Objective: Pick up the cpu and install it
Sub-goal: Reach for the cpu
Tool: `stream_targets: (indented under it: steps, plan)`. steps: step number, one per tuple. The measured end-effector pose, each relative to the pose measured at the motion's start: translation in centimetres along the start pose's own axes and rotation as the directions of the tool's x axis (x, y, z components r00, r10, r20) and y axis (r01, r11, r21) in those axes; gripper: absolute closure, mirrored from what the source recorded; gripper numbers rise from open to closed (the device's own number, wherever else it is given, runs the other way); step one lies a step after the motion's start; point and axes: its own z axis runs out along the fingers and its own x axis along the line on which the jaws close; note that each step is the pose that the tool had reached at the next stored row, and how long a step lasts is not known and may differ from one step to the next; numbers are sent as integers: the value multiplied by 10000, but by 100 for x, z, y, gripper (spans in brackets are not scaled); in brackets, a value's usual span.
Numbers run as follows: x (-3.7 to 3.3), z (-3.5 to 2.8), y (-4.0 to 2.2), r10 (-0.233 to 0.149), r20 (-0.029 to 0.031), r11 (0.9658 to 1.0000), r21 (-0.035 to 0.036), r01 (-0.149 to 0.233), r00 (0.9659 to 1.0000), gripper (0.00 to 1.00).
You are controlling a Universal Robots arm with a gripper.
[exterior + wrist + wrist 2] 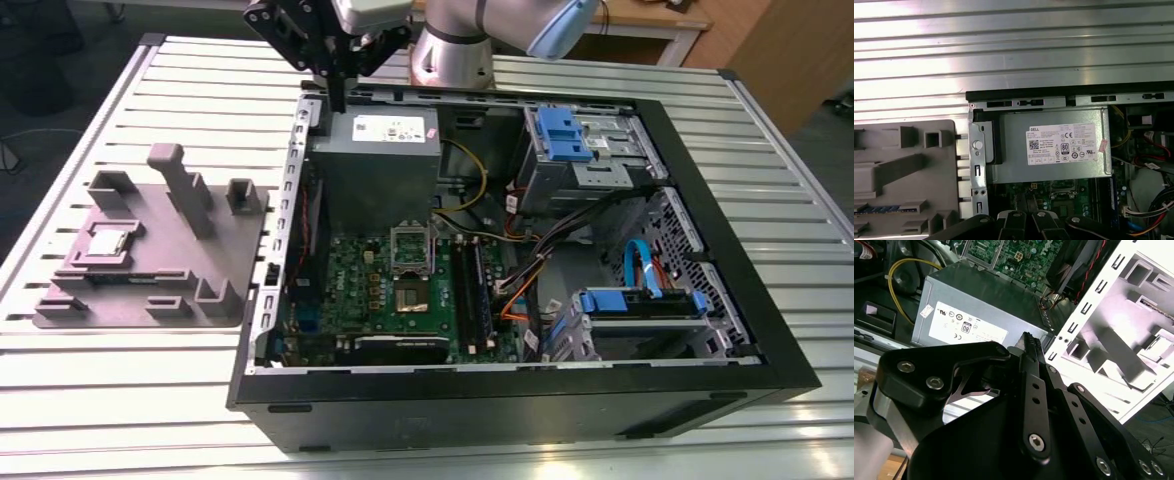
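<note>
One gripper, closed on nothing, hangs over the rim of the case beside the power supply. The cpu lies in the fixture near the edge of the bench at the exterior view's left, well apart. A clean pick likely needs the jaws opened and squared to its sides.

An open computer case lies on the ribbed desk, with a grey power supply and a green motherboard inside; a grey fixture stands beside it.
</note>
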Motion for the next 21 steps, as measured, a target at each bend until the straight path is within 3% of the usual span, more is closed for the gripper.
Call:
stream_targets:
  steps: [21]
  plan:
    - [48, 1, -4, 0, 0, 10000, -1, 0, 10000, 90]
